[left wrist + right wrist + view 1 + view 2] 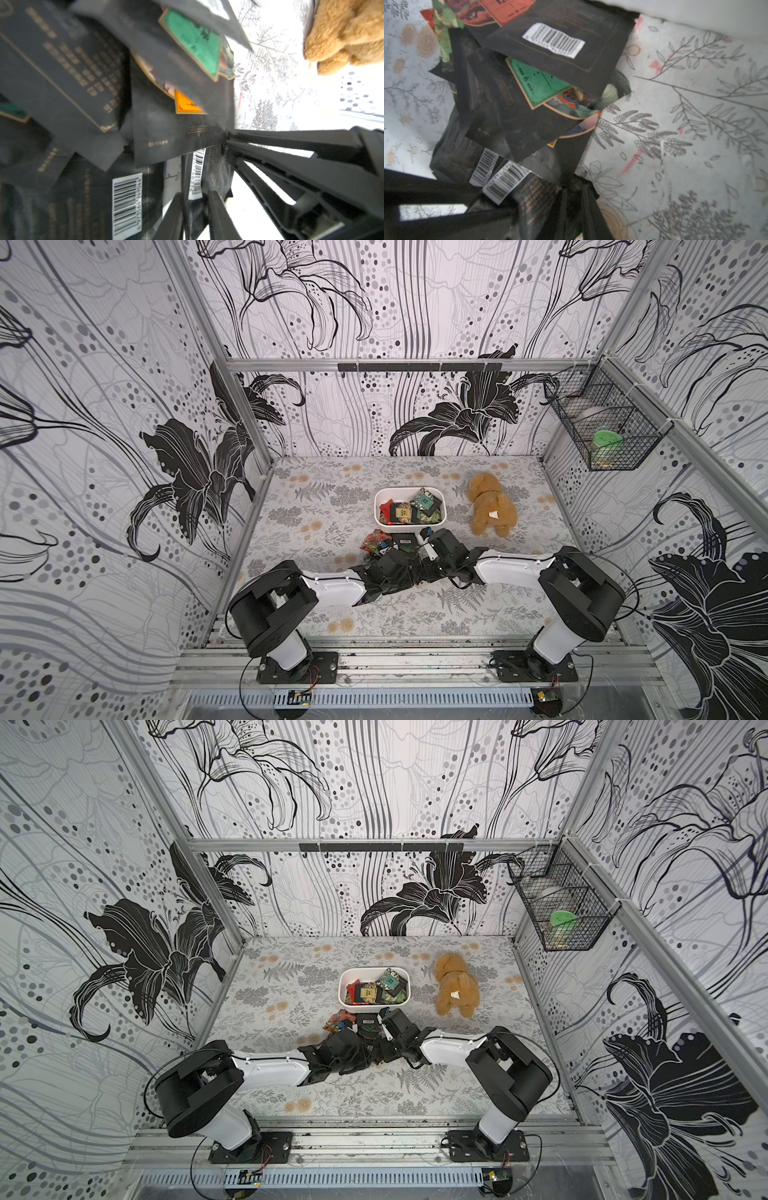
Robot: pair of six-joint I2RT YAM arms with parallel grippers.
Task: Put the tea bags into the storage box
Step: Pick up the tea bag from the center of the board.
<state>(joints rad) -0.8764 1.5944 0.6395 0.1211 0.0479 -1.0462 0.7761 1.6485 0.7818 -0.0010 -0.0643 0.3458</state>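
Tea bags [405, 540]: light, slippery foil, I judge; pinch by an edge. My right gripper [576, 193] clamps one; left gripper [195, 195]: cannot tell if clamped.

Black tea bags [409, 510] with green, red and orange labels, white barcodes. White box [377, 510]. Tan toy [492, 506] at its 3 o'clock. Grey-fern, peach-flower mat [316, 506].
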